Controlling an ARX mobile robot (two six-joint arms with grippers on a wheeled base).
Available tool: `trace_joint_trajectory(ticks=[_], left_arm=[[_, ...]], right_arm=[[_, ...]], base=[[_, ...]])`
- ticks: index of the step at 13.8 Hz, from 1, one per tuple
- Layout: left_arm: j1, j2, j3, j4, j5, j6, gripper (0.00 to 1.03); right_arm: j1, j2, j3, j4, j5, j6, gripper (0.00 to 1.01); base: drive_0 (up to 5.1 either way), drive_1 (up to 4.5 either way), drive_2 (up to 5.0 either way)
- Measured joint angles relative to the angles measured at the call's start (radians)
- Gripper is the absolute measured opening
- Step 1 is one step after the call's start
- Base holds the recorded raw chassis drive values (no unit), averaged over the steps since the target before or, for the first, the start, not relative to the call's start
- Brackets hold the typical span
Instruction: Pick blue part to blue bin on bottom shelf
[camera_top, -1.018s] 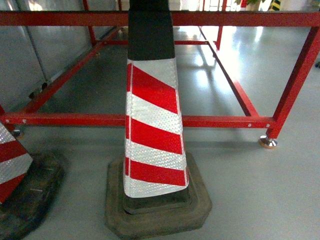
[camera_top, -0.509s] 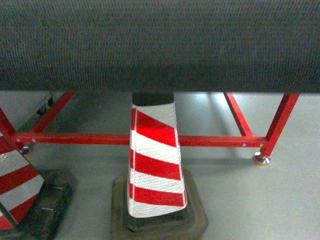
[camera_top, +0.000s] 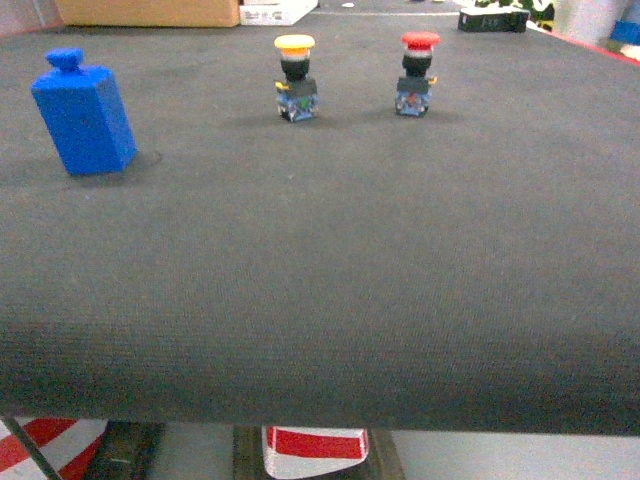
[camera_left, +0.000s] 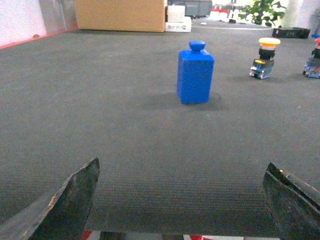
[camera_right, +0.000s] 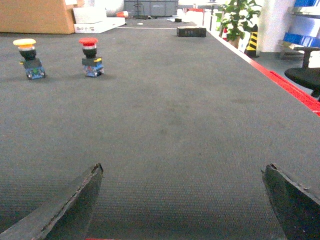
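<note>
The blue part (camera_top: 83, 118) is standing upright on the worktop (camera_top: 330, 260), far left, knob topmost, long axis vertical. It looks rigid, light and smooth-sided; gripping its flat side walls seems best. Both the left claw (camera_left: 177, 200) and the right claw (camera_right: 182, 200) are gaping wide, holding nothing.

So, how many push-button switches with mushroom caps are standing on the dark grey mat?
2. The yellow-capped push-button switch stands near the far middle of the dark grey mat; the red-capped push-button switch stands beside it, to its right. None seems hidden.
</note>
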Motion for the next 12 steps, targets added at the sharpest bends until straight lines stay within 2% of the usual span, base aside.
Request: trace_joint_trajectory(ticks=[12], left_arm=[[0.000, 0.000, 0.000, 0.000, 0.001, 0.000, 0.98]], right_arm=[[0.000, 0.000, 0.000, 0.001, 0.000, 0.000, 0.98]], base=[[0.0, 0.00, 0.0]])
